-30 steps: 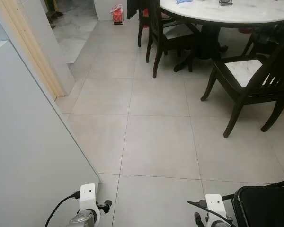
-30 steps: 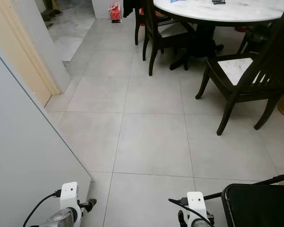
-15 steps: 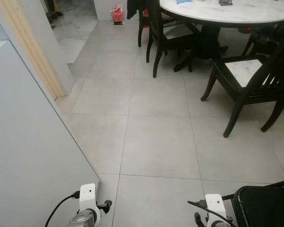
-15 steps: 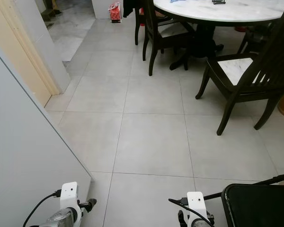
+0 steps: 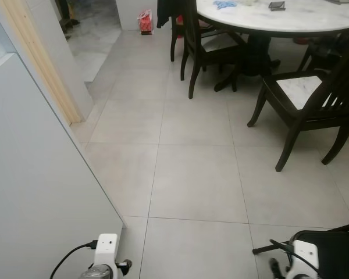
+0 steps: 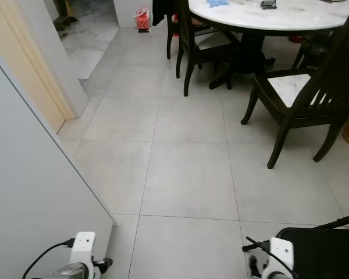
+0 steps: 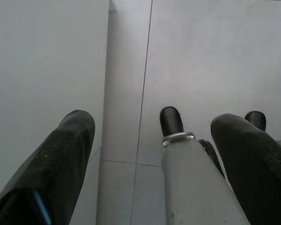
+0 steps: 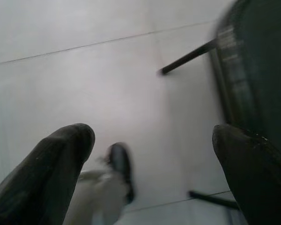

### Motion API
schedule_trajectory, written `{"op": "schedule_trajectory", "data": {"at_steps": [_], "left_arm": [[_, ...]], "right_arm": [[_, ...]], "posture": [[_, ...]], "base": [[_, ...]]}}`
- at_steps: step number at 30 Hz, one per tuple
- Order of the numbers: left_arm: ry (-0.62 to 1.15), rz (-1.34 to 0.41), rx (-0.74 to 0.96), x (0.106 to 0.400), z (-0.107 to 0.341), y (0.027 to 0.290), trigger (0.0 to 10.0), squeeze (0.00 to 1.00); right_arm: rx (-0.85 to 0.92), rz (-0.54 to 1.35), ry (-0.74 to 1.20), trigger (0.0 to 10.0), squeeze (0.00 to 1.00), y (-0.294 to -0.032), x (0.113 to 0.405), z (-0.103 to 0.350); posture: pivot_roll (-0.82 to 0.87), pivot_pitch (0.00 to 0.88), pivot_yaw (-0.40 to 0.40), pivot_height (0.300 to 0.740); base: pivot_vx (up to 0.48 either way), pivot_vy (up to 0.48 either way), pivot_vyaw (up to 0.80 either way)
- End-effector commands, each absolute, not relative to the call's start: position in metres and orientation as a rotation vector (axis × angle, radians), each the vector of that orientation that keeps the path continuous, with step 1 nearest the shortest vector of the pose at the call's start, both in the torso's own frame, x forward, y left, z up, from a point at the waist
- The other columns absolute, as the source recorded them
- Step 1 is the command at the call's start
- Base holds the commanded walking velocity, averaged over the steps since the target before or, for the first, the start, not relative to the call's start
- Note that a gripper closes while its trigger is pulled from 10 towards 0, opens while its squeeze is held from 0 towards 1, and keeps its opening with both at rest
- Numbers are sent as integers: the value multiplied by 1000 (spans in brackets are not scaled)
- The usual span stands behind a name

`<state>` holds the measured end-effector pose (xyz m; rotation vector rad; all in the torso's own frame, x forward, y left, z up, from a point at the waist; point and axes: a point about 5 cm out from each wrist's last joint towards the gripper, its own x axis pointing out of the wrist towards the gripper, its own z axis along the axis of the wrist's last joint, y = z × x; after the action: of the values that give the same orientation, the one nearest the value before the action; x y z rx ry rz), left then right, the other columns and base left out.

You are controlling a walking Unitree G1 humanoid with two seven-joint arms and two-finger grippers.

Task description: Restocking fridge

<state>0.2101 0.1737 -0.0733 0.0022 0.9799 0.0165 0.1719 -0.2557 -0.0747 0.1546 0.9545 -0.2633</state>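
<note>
- I'm looking down over a grey tiled floor (image 5: 192, 174); a big pale panel (image 5: 35, 192) fills my left side (could be the fridge's side or door, can't tell which).
- Left gripper (image 7: 154, 154) hangs low next to that panel. Wrist cam shows both black fingers (image 7: 61, 159) spread wide w/ nothing between them, just tile and the robot's own leg and foot (image 7: 171, 121) below.
- Right gripper (image 8: 152, 159) also hangs low, fingers (image 8: 56, 159) wide apart and empty. It sits just beside a black chair seat (image 5: 331, 250) at my lower right; picture is blurred.
- Wrist mounts show at the bottom edge of the head view: left (image 5: 106, 247), right (image 5: 305, 256).
- Ahead on the right: round white marble-top table (image 5: 279, 14) w/ dark wooden chairs (image 5: 302, 99) around it, a small dark item (image 5: 276, 6) and something blue (image 5: 225, 4) on top.
- Far left: wooden door frame (image 5: 41, 64) opening to another room; a red bag (image 5: 145, 20) stands on the floor at the far wall.
- No items for restocking in either gripper.
</note>
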Motion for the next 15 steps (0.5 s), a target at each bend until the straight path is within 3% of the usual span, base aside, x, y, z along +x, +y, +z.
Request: {"op": "schedule_trajectory", "data": {"at_steps": [1, 12, 15], "left_arm": [[1006, 24, 31, 205, -76, 180, 10000, 0], [1023, 73, 23, 203, -77, 182, 10000, 0], [1015, 83, 9, 203, -77, 182, 10000, 0]], "right_arm": [[167, -273, 959, 10000, 0, -258, 169, -75], [201, -275, 946, 10000, 0, -258, 169, -75], [131, -225, 949, 10000, 0, -259, 171, -73]], "posture": [[-126, 0, 89, 740], [-125, 0, 91, 740], [-123, 0, 86, 740]], "base": [[0, 0, 0], [0, 0, 0], [0, 0, 0]]}}
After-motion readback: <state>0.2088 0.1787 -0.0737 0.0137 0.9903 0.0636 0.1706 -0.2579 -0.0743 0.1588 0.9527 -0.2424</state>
